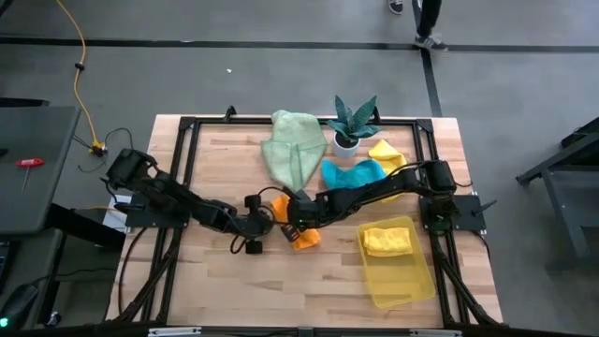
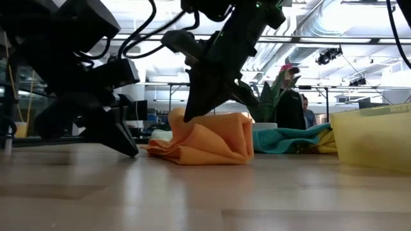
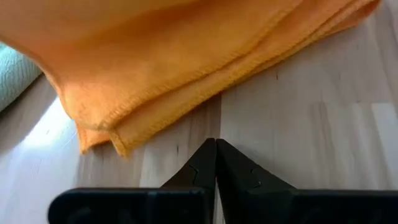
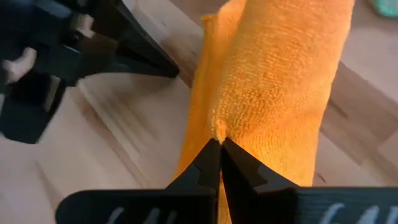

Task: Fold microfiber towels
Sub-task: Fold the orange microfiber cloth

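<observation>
High view: the two arms meet over the middle of the table and cover most of the orange towel [image 1: 301, 235], so only its ends show beside them. The low view shows what is lost from above: the cloth lies bunched in loose folds on the wood, with the right gripper [image 2: 190, 115] pressed down onto its top and the left gripper [image 2: 131, 151] touching the table just beside its edge. The left wrist view shows the left gripper's fingers [image 3: 239, 169] clenched together on nothing, the towel's doubled hem just ahead of them. In the right wrist view the right gripper [image 4: 219, 144] is also closed; whether it pinches the cloth cannot be told.

Five towels can be counted from above: the orange one, a pale green one [image 1: 293, 148], a teal one [image 1: 353, 173], a yellow one [image 1: 388, 153] partly under the right arm, and a folded yellow one [image 1: 387, 241] in the single translucent tray [image 1: 409, 284]. One plant [image 1: 353, 119] stands at the far edge.
</observation>
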Robot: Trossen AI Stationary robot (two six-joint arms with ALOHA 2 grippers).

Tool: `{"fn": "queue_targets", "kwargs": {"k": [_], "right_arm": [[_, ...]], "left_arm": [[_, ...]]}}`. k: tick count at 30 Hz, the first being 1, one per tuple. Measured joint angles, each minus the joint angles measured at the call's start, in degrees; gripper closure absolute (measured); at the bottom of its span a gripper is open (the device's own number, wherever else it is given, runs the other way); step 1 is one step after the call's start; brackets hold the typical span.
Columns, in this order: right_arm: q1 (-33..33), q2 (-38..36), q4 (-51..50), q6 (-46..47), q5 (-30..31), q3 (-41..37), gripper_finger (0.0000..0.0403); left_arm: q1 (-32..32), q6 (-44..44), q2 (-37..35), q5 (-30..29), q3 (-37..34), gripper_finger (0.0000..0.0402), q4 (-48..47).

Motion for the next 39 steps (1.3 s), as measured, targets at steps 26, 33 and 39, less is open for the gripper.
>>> {"fn": "queue_targets", "kwargs": {"k": [26, 33, 39], "right_arm": [[0.68, 4.57, 9.58, -0.11, -1.6, 0.0, 0.0393], [1.31, 4.55, 14.73, -5.7, -5.32, 0.0, 0.0298], [1.68, 2.87, 13.26, -16.95, -7.11, 0.0, 0.0236]], "left_arm": [[0.72, -0.09, 2.61, 0.64, 0.09, 0.0402, 4.14], [0.72, -0.07, 2.63, 0.64, 0.07, 0.0402, 4.1], [0.7, -0.03, 2.66, 0.36, 0.07, 0.0402, 4.01]]}}
